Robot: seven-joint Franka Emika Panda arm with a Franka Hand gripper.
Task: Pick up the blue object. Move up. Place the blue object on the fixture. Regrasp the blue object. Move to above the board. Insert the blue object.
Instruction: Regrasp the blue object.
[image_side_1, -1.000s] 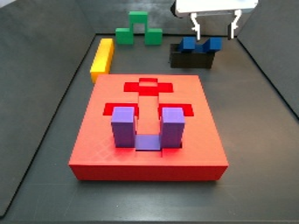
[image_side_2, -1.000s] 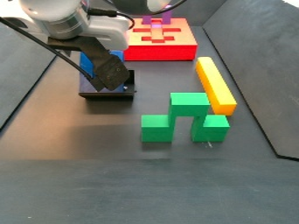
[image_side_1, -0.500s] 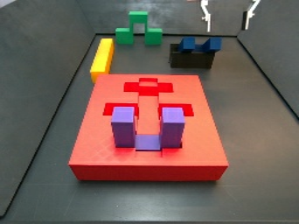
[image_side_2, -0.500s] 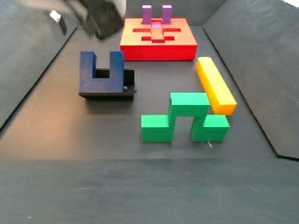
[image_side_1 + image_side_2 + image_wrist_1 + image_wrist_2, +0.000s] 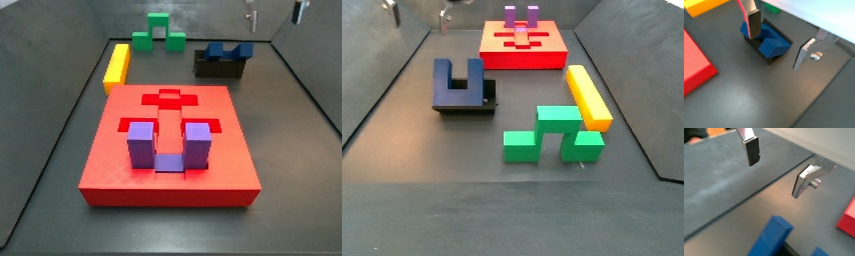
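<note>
The dark blue U-shaped block [image 5: 227, 50] sits on the black fixture [image 5: 219, 69] at the back right, prongs up; both also show in a side view, the block [image 5: 458, 85] on the fixture [image 5: 490, 98]. My gripper [image 5: 273, 14] is open and empty, high above the block, at the frame's top edge in both side views [image 5: 417, 12]. In a wrist view the open gripper [image 5: 776, 50] hangs over the blue block [image 5: 767, 41] without touching it. The red board [image 5: 118, 170] lies in the middle with cross-shaped cutouts.
A purple U-shaped block [image 5: 170, 146] stands in the board's near cutout. A yellow bar [image 5: 118, 66] lies behind the board's back left corner. Green blocks [image 5: 159, 34] stand at the back. Dark walls rise on both sides of the floor.
The gripper has moved up and away from the blue block. The block stays on the fixture.
</note>
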